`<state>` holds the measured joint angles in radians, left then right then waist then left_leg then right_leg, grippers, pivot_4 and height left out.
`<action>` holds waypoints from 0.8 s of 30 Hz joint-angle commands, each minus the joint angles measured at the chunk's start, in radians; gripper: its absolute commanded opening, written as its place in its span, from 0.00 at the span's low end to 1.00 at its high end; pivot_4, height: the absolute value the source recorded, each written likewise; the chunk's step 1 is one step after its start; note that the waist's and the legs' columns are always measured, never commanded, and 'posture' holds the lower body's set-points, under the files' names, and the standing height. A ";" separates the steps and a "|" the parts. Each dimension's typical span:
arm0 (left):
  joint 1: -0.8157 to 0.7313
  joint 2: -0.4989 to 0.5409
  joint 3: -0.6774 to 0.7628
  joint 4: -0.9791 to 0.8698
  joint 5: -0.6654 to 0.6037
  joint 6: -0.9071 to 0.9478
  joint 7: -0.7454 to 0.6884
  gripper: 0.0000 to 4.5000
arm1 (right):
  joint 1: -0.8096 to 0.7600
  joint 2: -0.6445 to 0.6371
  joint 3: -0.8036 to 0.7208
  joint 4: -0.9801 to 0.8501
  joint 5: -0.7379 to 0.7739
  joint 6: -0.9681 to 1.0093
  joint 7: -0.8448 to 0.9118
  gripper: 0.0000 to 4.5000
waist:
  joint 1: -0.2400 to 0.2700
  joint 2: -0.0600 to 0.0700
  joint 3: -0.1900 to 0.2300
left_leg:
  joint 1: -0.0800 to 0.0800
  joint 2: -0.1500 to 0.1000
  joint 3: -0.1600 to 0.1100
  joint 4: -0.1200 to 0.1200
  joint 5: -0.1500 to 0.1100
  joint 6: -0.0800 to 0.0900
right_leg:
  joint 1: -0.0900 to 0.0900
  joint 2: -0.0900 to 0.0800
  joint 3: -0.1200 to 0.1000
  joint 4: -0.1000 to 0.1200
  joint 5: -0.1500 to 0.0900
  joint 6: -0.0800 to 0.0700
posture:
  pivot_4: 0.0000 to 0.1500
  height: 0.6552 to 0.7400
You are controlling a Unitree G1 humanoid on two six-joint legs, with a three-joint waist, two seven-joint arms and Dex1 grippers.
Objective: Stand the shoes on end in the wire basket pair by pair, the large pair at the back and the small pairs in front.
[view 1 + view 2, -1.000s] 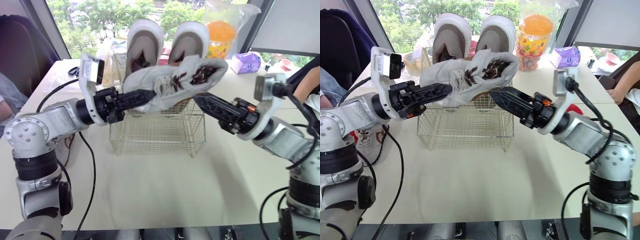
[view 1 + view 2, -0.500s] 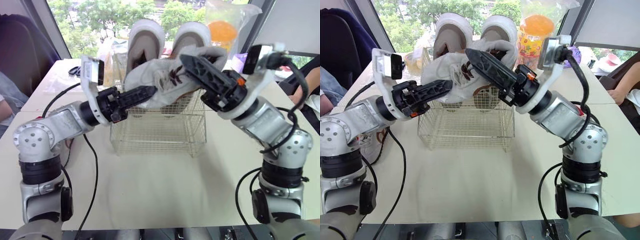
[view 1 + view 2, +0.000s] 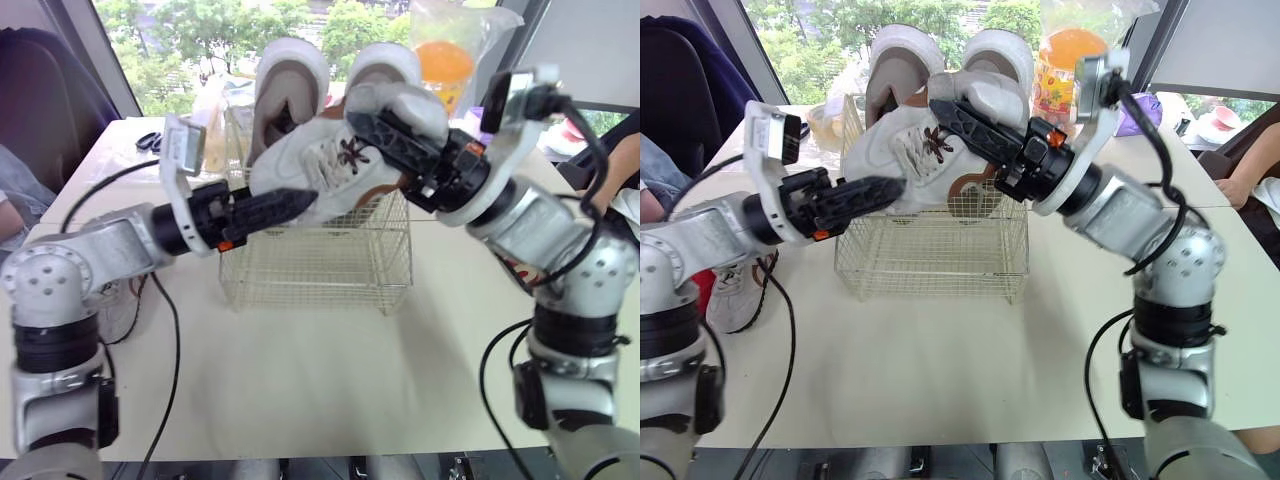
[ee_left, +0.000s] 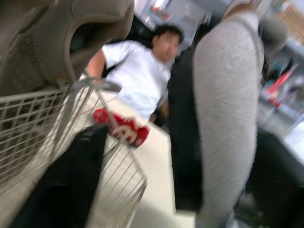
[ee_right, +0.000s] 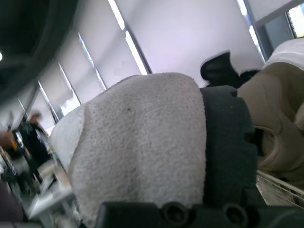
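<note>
A small white shoe (image 3: 312,168) with brown laces hangs tilted over the front of the wire basket (image 3: 320,268). My right gripper (image 3: 372,125) is shut on its heel end, and one black finger lies across the suede (image 5: 142,142). My left gripper (image 3: 298,202) points in under the shoe's toe with its fingers (image 4: 61,190) apart, gripping nothing. The large beige pair (image 3: 290,80) stands on end at the back of the basket.
Another shoe (image 3: 735,295) lies on the table by my left arm. A bagged orange jar (image 3: 1070,60) stands behind the basket. A person's arm (image 3: 1250,160) shows at the right edge, and another person (image 4: 142,80) sits beyond the table.
My right gripper swung up over the shoe and closed on its heel end. My left gripper let go of the shoe. The shoe has tipped more upright.
</note>
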<state>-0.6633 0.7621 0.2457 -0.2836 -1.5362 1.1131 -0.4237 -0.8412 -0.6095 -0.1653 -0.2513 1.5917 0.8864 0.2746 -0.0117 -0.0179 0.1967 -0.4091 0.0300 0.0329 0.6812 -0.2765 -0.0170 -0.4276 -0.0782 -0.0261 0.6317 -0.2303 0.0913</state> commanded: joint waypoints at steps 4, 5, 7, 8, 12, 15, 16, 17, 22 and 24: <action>0.077 0.214 0.001 -0.042 0.276 -0.076 -0.281 0.99 | -0.222 -0.259 0.065 0.223 -0.340 0.014 0.443 0.19 | 0.000 0.001 0.000 | 0.000 0.000 0.002 -0.001 0.000 0.000 | -0.001 0.000 0.000 -0.001 -0.001 -0.001 | 1.00 1.00; 0.086 0.231 0.002 -0.038 0.307 -0.091 -0.310 0.99 | -0.251 -0.298 0.119 0.251 -0.443 -0.027 0.531 0.19 | 0.000 0.001 0.000 | 0.000 0.000 0.002 -0.002 0.000 0.000 | -0.001 0.000 0.000 -0.001 -0.001 -0.001 | 1.00 1.00; 0.090 0.242 0.001 -0.026 0.339 -0.104 -0.346 0.99 | -0.294 -0.336 0.208 0.307 -0.606 -0.104 0.680 0.19 | 0.001 0.000 0.000 | 0.000 0.000 0.002 -0.002 0.000 0.000 | -0.002 0.000 0.000 -0.002 -0.001 -0.001 | 1.00 1.00; 0.087 0.242 0.001 -0.023 0.350 -0.108 -0.356 0.99 | -0.322 -0.345 0.271 0.353 -0.706 -0.169 0.774 0.19 | 0.000 0.000 0.000 | 0.000 0.000 0.002 -0.002 0.000 0.000 | -0.001 0.000 0.000 -0.002 -0.001 -0.001 | 1.00 1.00; 0.083 0.225 0.007 -0.029 0.375 -0.112 -0.365 0.99 | -0.376 -0.305 0.388 0.480 -0.943 -0.363 0.988 0.19 | -0.002 0.000 0.000 | -0.001 0.001 0.003 -0.002 0.000 0.000 | -0.002 0.000 0.001 -0.003 -0.001 -0.001 | 1.00 1.00; 0.100 0.211 0.013 -0.058 0.379 -0.110 -0.352 0.99 | -0.366 -0.255 0.437 0.544 -1.067 -0.482 1.071 0.19 | -0.002 0.000 0.000 | -0.001 0.001 0.003 -0.002 0.000 0.000 | -0.003 0.000 0.001 -0.002 0.001 0.003 | 1.00 1.00; 0.103 0.206 0.017 -0.063 0.378 -0.109 -0.345 0.99 | -0.359 -0.229 0.443 0.574 -1.098 -0.516 1.079 0.19 | -0.002 0.000 0.000 | -0.001 0.001 0.003 -0.002 0.000 0.000 | -0.003 0.000 0.001 -0.002 0.001 0.003 | 1.00 1.00; 0.104 0.203 0.020 -0.066 0.377 -0.107 -0.340 0.99 | -0.356 -0.209 0.441 0.598 -1.122 -0.537 1.086 0.19 | -0.002 0.000 0.000 | -0.001 0.001 0.003 -0.002 0.000 0.000 | -0.003 0.000 0.001 -0.002 0.001 0.003 | 1.00 1.00; 0.109 0.189 0.021 -0.090 0.370 -0.102 -0.316 0.99 | -0.331 -0.127 0.440 0.669 -1.207 -0.595 1.117 0.19 | 0.002 0.001 0.000 | -0.001 0.001 0.003 -0.002 0.000 0.000 | -0.003 0.000 0.001 -0.001 0.002 0.003 | 1.00 1.00; 0.113 0.186 0.018 -0.101 0.369 -0.101 -0.309 0.99 | -0.319 -0.112 0.450 0.682 -1.253 -0.618 1.123 0.19 | 0.001 0.001 0.000 | -0.002 0.001 0.003 -0.002 0.000 0.000 | -0.003 0.000 0.001 -0.001 0.002 0.003 | 1.00 1.00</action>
<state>-0.5496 0.9470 0.2389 -0.3527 -1.1627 1.0171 -0.7379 -1.1492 -0.7194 0.3044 0.4299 0.3678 0.2992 1.3900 -0.0107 -0.0173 0.1971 -0.4107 0.0304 0.0357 0.6792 -0.2765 -0.0174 -0.4302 -0.0786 -0.0253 0.6303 -0.2288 0.0944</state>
